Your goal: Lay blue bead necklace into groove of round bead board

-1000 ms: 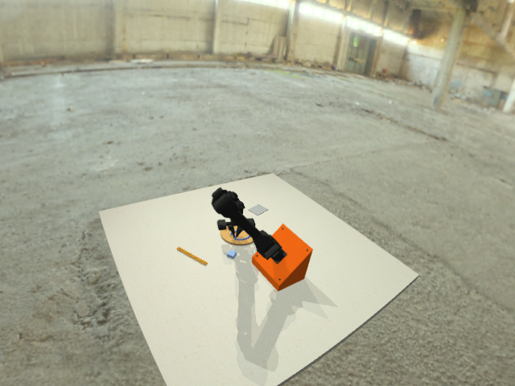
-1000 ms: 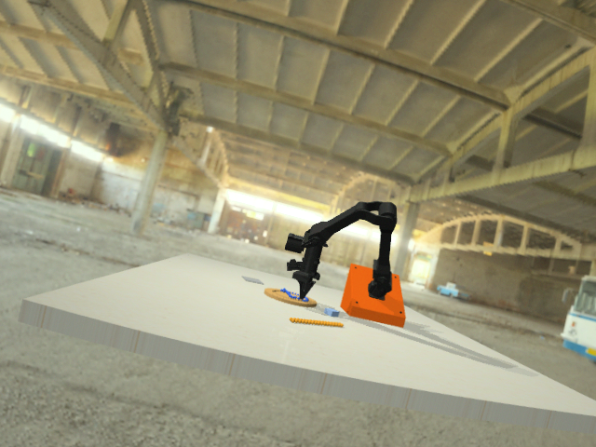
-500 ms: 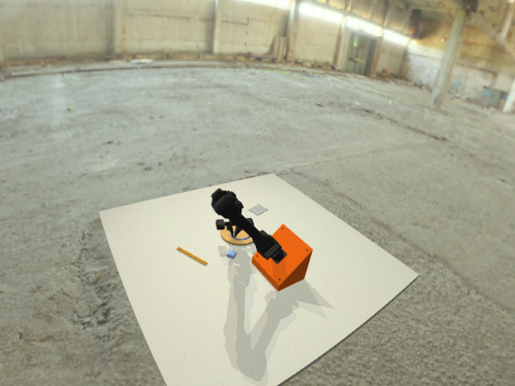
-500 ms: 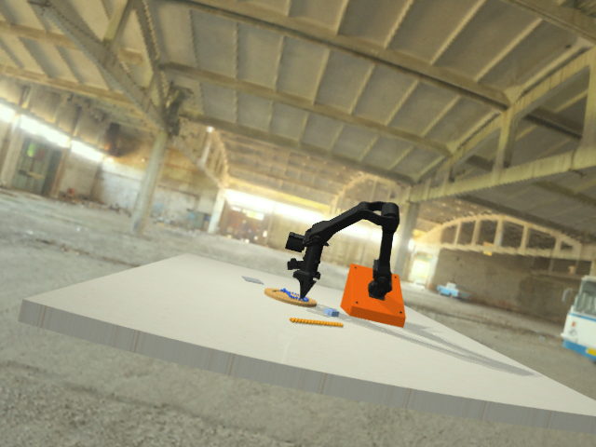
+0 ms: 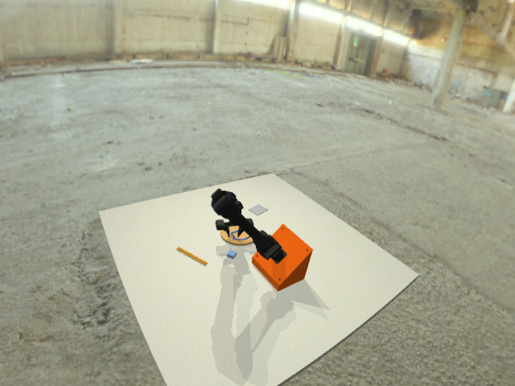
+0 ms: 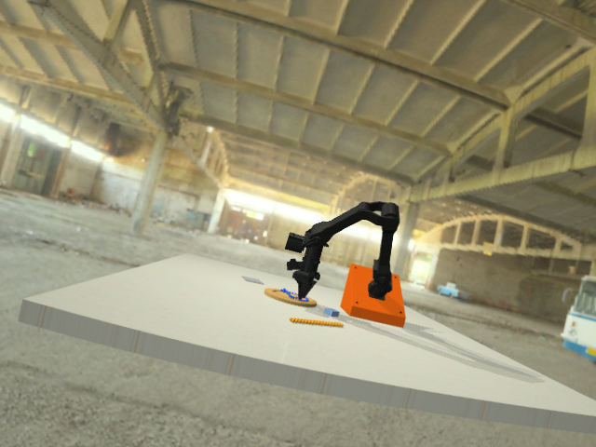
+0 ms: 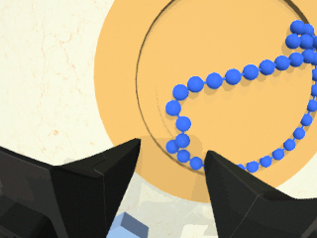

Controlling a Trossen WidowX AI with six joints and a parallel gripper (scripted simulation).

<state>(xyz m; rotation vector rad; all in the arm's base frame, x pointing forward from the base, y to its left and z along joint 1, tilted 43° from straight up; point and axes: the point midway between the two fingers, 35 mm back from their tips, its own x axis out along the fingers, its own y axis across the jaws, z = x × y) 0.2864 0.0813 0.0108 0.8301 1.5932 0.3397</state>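
Observation:
The round wooden bead board [image 5: 225, 238] [image 6: 272, 292] [image 7: 110, 74] lies flat, with a thin circular groove. The blue bead necklace [image 6: 288, 292] [image 7: 251, 72] lies on it as an uneven loop. In the wrist view its right side curves along the groove, a straight run crosses the middle, and several beads bunch at the upper right. At lower left it kinks inward, with a few beads near the groove line. My gripper [image 6: 302, 298] [image 7: 173, 151] is open, low over the board's near edge, its tips either side of the kinked beads. The right finger hides some beads.
A small blue block [image 5: 231, 253] [image 6: 331, 312] [image 7: 125, 228] lies just off the board. A straight string of yellow beads [image 5: 191, 256] [image 6: 316, 322] lies farther out. A thin grey square [image 5: 258, 209] [image 6: 251, 279] lies beyond the board. The orange base block [image 5: 293, 249] [image 6: 358, 289] stands under my arm's foot.

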